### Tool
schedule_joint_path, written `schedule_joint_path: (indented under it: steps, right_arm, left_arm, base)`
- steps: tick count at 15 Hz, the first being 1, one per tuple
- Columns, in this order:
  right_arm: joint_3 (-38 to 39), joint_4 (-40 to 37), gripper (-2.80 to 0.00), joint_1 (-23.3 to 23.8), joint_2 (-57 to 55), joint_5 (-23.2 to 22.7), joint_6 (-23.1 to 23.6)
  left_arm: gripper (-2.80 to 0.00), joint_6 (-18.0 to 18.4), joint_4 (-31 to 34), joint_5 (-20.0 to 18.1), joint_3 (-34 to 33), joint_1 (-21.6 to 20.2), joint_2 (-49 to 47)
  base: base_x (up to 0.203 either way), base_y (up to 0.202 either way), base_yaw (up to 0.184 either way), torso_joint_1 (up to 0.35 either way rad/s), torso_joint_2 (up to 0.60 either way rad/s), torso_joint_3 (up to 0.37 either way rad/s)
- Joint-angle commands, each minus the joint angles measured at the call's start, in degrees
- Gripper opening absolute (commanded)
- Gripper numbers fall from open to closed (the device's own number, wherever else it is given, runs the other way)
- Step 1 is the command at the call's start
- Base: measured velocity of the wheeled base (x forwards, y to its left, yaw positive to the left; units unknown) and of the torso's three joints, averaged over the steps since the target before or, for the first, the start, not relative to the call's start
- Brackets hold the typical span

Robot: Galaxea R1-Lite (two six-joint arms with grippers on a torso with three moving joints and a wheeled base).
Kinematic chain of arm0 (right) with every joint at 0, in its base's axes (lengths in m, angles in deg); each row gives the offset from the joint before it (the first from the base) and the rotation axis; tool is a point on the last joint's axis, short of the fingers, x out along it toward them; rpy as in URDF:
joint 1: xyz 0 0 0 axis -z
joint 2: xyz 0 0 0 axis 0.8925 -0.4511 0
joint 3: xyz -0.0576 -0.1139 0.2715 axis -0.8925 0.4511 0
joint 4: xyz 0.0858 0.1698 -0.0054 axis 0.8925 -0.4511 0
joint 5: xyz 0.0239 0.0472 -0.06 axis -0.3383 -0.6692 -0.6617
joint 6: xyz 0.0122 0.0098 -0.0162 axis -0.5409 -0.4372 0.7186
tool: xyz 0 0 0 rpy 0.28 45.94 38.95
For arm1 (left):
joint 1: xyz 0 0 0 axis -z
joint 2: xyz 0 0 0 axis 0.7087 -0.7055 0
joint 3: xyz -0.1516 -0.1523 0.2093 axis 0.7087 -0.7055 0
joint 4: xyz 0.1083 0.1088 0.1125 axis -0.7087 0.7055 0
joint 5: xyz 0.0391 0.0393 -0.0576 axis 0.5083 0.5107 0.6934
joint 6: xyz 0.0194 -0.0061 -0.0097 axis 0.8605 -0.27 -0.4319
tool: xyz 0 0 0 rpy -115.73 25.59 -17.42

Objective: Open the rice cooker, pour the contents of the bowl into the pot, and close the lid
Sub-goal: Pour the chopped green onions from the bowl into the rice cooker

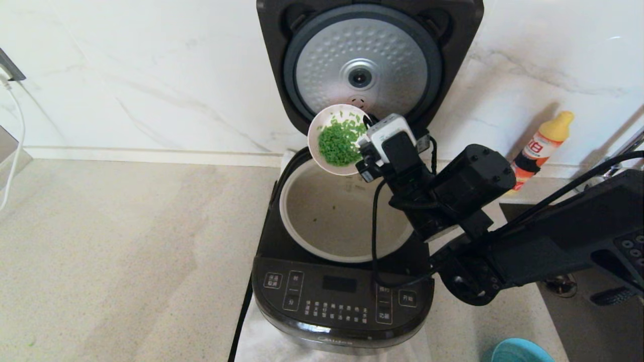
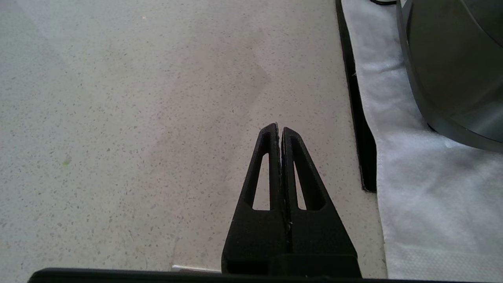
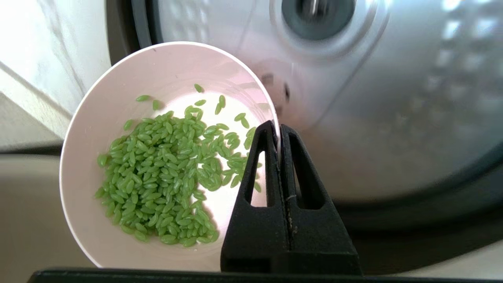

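Right pincer [image 3: 278,131] clamped on pink bowl [image 3: 118,90] rim; head view alone shows pot [image 1: 302,236] beneath, few grains inside.

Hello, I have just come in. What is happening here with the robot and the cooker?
The right gripper is shut on the rim of a small pink bowl of green grains, holding it tilted above the pot. The rice cooker stands with its lid swung up. Most grains are in the bowl; only a few specks lie in the pot. The left gripper is shut, idle over the counter beside the cooker.
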Motion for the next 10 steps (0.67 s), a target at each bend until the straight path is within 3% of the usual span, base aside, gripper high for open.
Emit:
schedule_joint_path:
  steps: [1,10]
  right_arm:
    - [-2.08,0.49,-2.8,0.26,1.2,-0.88,1.18]
    - [-0.44,0.49,-2.8,0.35,2.94,-4.15,4.33]
  left_arm:
    - [-2.8,0.02,-0.02,0.02,-0.53,0.01,0.01]
    - [-2.8,0.02,-0.02,0.02,-0.53,0.01,0.01]
  base:
    - [0.0,0.0,0.0,0.0,0.0,0.0]
    - [0.0,0.0,0.0,0.0,0.0,0.0]
